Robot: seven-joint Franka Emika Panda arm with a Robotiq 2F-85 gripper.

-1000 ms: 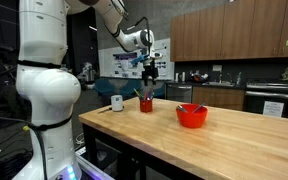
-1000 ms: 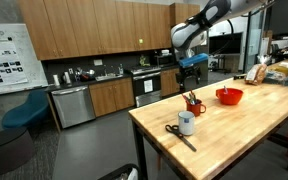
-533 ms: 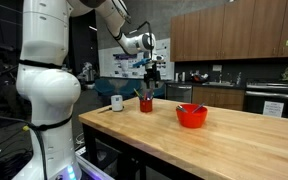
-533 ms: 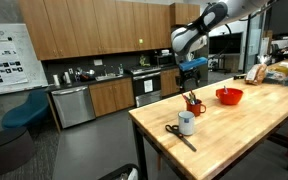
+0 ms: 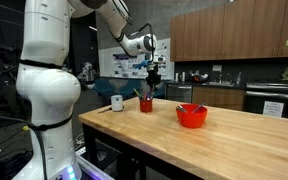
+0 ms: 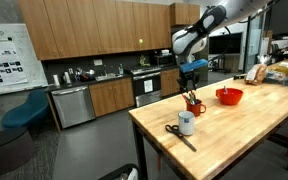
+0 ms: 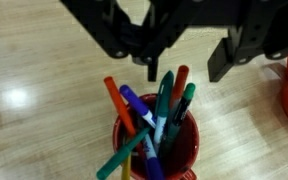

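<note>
**Gripper poised over a red cup of markers**

In an exterior view, a pair of scissors (image 6: 176, 133) lies at the near end of the wooden table (image 6: 246, 138). A white mug (image 6: 187, 124) stands just beside the scissors, touching or almost touching them. A little farther along the table stands the red cup (image 6: 195, 107), upright, with markers (image 6: 192, 98) sticking out of its top. The gripper (image 6: 192, 82) hangs straight above this cup, pointing down, close to the marker tips.

The wrist view looks down into the same red cup (image 7: 191, 150). The markers (image 7: 162, 110) fan out inside it in orange, purple, teal, green and red, some leaning left and some right. The gripper (image 7: 187, 65) shows at the top of that view. Its two dark fingers stand apart with a clear gap between them, and no marker shows clamped in that gap.

Farther along the table, well apart from the cup, sits a red bowl (image 6: 229, 96).

In both exterior views wooden kitchen cabinets (image 6: 94, 25) line the far wall. Below them are a counter and a steel dishwasher (image 6: 72, 105). A blue chair (image 6: 24, 112) stands on the floor at far left.
</note>
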